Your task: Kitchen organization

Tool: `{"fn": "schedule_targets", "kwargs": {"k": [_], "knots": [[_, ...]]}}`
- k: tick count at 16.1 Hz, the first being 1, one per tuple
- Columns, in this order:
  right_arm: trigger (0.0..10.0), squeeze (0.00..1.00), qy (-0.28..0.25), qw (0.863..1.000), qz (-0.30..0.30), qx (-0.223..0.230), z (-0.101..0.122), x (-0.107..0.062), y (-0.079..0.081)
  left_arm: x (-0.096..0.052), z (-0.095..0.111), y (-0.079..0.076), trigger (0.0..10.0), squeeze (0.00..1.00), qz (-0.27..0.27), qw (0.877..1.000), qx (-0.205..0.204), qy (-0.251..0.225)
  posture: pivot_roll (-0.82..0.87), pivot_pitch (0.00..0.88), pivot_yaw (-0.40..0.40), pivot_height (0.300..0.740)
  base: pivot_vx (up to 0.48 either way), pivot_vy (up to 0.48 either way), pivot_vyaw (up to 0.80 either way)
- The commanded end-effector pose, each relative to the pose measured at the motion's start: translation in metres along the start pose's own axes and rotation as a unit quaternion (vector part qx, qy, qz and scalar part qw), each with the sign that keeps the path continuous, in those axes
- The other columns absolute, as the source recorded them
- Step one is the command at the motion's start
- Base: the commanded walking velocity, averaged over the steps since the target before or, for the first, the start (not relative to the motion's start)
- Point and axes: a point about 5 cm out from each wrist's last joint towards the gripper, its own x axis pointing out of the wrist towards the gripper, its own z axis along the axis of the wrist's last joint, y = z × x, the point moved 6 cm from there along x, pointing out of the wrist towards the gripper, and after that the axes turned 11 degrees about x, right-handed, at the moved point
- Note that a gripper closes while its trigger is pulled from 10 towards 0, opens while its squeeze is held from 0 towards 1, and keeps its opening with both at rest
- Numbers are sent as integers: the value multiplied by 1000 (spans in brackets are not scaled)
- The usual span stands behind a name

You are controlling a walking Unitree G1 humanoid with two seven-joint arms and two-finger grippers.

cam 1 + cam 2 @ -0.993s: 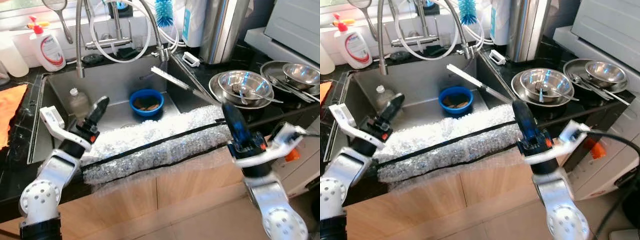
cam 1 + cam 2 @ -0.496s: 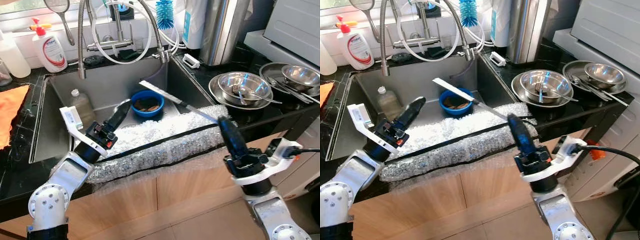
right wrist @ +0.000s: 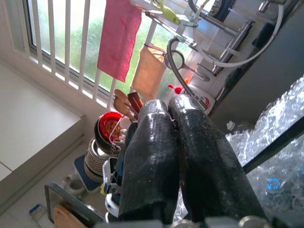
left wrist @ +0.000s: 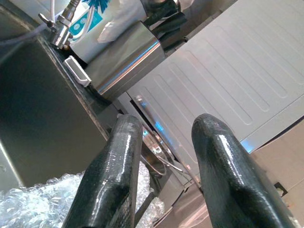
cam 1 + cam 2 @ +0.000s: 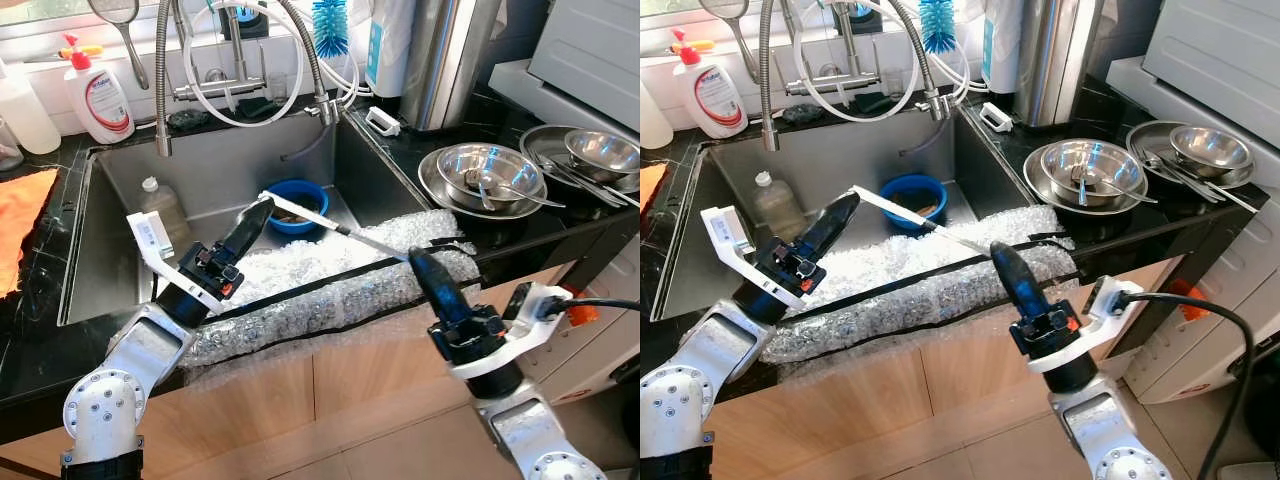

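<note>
In the left eye view you have the left gripper (image 5: 258,212) raised over the stainless steel sink (image 5: 120,265), above the near left part of the basin; its black fingers point toward the round blue plastic bowl (image 5: 297,206) lying on the sink floor near the far right corner; the right gripper (image 5: 418,266) stands at the sink's front edge, its fingers pressed together on the handle end of a long flat metal blade (image 5: 300,210), which reaches over the crinkly clear bubble wrap sheet (image 5: 330,285) draped along that front edge, its tip just beside the left gripper; a clear plastic bottle (image 5: 160,207) stands in the basin by the left wall; stacked steel bowls (image 5: 480,175) sit on the black counter to the right of the sink.

In the left wrist view your left fingers (image 4: 114,175) stand apart with nothing between them; bubble wrap lies below.

In the right wrist view the two fingers (image 3: 152,156) lie closed against each other; you cannot make out the blade there.
</note>
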Motion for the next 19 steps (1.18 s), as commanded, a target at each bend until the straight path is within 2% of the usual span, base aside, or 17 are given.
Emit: {"fn": "schedule_targets", "kwargs": {"k": [1,14,15,16,19], "knots": [[10000,0,6,1000,1,1,-2,0,0,0,4,-5,10000,0,-7,1000,8,-5,-81,38,17,740,0,0,0],[10000,0,37,999,17,25,-17,-2,3,2,1,1,10000,0,6,1000,-3,-9,-84,37,20,740,0,0,0],[10000,0,38,999,18,25,-18,-2,2,3,1,2,6471,0,10,1000,-4,-10,-85,37,20,740,0,0,0],[10000,0,38,999,18,26,-18,-2,2,3,2,3,0,0,12,1000,-6,-13,-84,36,20,740,0,0,0],[10000,0,44,999,19,25,-20,-2,2,3,1,5,0,0,15,1000,-13,-15,-84,33,19,740,0,0,0]]}}
